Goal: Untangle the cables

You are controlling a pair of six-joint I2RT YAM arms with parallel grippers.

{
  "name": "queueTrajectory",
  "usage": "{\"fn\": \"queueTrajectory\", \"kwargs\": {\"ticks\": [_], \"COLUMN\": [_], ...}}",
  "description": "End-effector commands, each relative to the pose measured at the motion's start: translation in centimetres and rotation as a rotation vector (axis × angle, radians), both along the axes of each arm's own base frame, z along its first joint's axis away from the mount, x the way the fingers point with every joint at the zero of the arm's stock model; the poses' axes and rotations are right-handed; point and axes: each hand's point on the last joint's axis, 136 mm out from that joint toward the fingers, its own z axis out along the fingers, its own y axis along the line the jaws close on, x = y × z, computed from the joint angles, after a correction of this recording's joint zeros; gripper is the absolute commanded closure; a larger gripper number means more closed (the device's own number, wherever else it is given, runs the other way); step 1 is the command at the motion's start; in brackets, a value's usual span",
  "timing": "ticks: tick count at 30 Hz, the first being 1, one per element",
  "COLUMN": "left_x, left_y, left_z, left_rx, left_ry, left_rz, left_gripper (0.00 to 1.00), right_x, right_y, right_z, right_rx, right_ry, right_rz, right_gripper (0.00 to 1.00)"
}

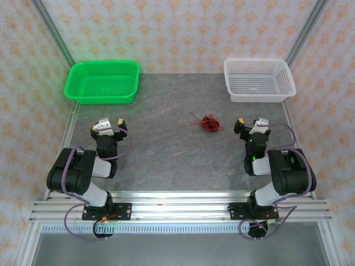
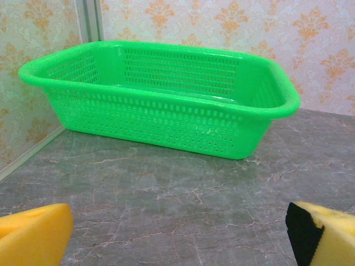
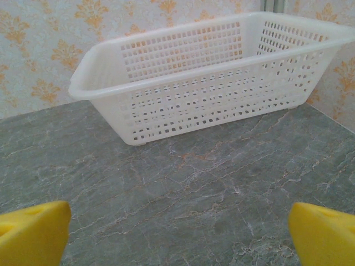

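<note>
While tucked back, L+R hands (image 1: 110, 123) (image 1: 250, 123) gape.

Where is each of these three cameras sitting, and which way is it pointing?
Top view: above and behind the arms, looking down on the table, the cables, the left gripper and the right gripper.
Left wrist: low over the table, facing the green basket; its yellow fingertips sit in the bottom corners.
Right wrist: equally low, facing the white basket; yellow fingertips likewise in the corners.
Shared: the top view also holds both baskets, at the table's far corners.
</note>
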Motion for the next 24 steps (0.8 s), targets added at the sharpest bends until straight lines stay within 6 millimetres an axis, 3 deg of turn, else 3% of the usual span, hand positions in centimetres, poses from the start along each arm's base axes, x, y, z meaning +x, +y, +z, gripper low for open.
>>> {"fn": "queueTrajectory", "kwargs": {"ticks": [1, 24], "left_x": [0.36, 0.37], "left_y": [0.06, 0.13], "left_z": [0.84, 1.13], "left_rx": [0.003, 0.005], "left_ry": [-0.028, -0.037], "left_rz": [-0.004, 0.001], "left_gripper": [0.0, 0.01], "right_x": [0.07, -0.08], "right_y": [-0.24, -0.46], "right_z": [0.49, 0.76], "right_rx": [0.004, 0.008], "right_ry": [-0.023, -0.032], "right_rz": [-0.018, -0.032], "right_gripper": [0.0, 0.0]}}
